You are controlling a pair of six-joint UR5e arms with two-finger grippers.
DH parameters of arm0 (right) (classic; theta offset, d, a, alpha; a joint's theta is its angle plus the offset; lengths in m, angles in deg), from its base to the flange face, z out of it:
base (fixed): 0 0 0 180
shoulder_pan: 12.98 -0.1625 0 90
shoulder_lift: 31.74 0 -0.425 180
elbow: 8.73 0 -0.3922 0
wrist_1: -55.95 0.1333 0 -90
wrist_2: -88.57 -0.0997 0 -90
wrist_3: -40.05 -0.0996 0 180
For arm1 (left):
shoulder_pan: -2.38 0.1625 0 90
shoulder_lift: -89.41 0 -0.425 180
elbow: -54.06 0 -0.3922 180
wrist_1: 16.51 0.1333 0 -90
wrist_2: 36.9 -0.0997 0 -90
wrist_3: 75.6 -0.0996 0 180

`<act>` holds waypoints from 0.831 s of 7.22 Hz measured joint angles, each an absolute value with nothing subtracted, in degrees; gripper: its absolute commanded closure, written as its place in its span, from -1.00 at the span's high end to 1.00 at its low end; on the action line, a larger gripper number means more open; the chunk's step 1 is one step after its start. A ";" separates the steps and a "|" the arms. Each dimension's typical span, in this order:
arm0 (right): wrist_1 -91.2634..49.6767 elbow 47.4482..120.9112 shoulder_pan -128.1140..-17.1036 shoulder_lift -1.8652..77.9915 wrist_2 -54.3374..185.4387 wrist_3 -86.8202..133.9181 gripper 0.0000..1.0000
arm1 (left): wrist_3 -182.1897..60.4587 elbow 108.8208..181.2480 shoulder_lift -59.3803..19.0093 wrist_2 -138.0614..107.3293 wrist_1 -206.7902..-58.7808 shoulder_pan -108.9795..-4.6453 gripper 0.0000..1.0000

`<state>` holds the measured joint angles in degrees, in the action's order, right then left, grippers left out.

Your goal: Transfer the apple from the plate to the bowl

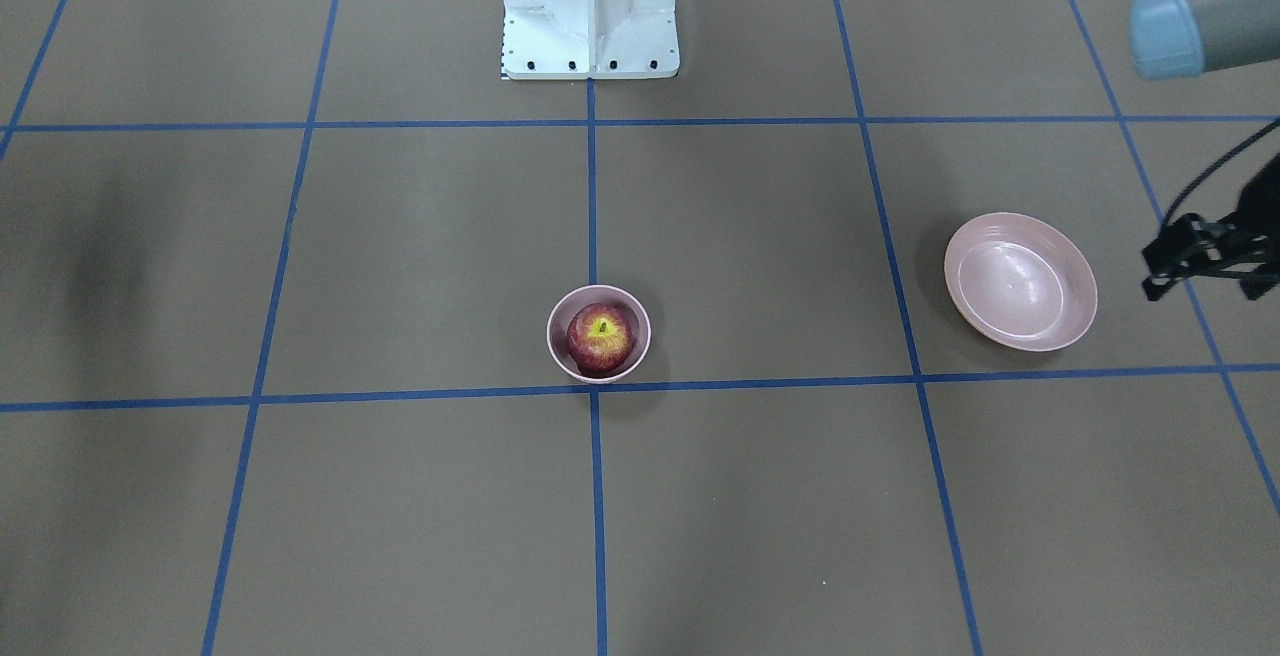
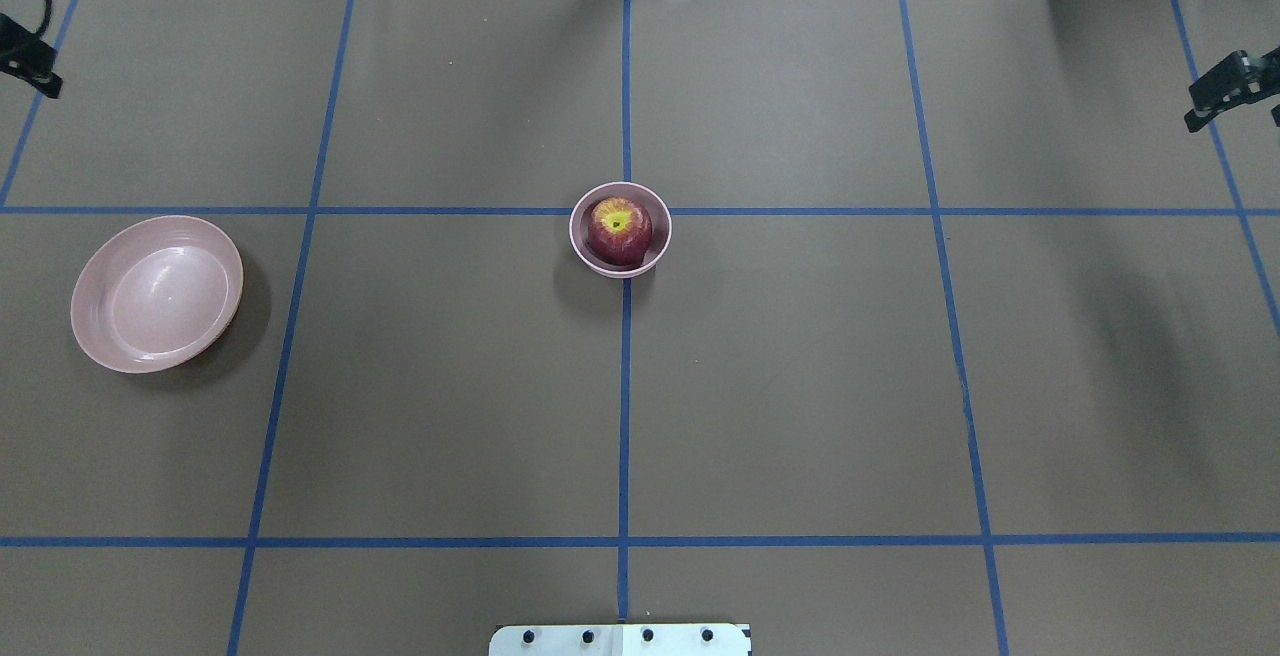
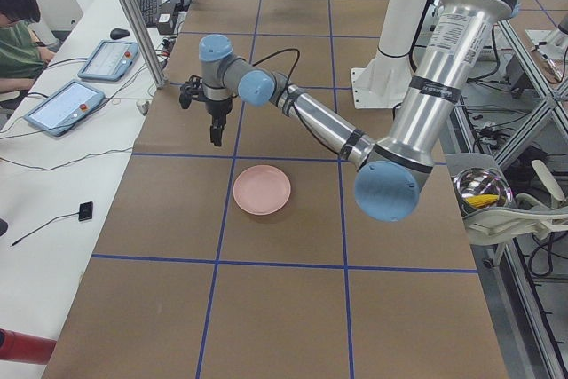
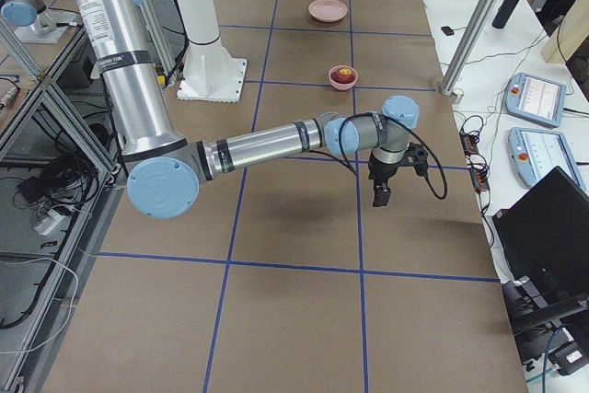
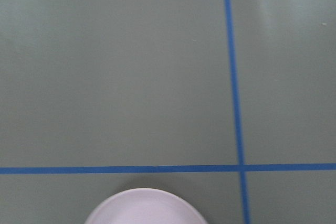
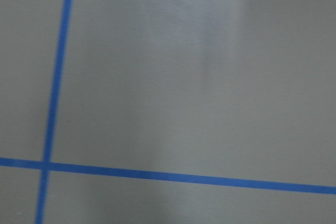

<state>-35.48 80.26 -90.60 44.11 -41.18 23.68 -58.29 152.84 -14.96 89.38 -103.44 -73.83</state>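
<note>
Apple is in the bowl, well away from the left gripper and right gripper. The plate is near the left one. Can't tell if either's open or closed.

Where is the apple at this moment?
In the overhead view, the apple sits inside the small pink bowl near the centre, on the middle blue tape line, far to the right of the empty plate.

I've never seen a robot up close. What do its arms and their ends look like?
The left arm and right arm are smooth silver tubes joined by round joints with pale-blue caps, with black bands and small printed lettering on the thick sections. A thin black cable loops beside each wrist. The left tool and right tool are black and narrow.
</note>
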 measured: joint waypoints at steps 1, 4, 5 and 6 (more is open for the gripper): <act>-35.48 80.93 -92.19 46.28 -41.67 23.80 1.00 | -67.66 151.32 -11.74 89.51 -103.80 -77.14 0.98; -35.35 82.70 -93.81 50.87 -42.48 23.93 1.00 | -77.34 149.52 -5.21 89.18 -104.28 -80.47 0.98; -35.27 83.07 -94.02 52.22 -42.37 24.50 1.00 | -77.69 148.57 -3.40 89.07 -104.76 -81.10 0.98; -35.23 83.53 -94.51 53.36 -42.27 26.62 1.00 | -77.72 148.03 -2.36 89.14 -105.51 -82.26 0.98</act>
<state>-35.23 83.53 -94.51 53.36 -42.27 26.62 -77.72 148.03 -2.36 89.14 -105.51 -82.26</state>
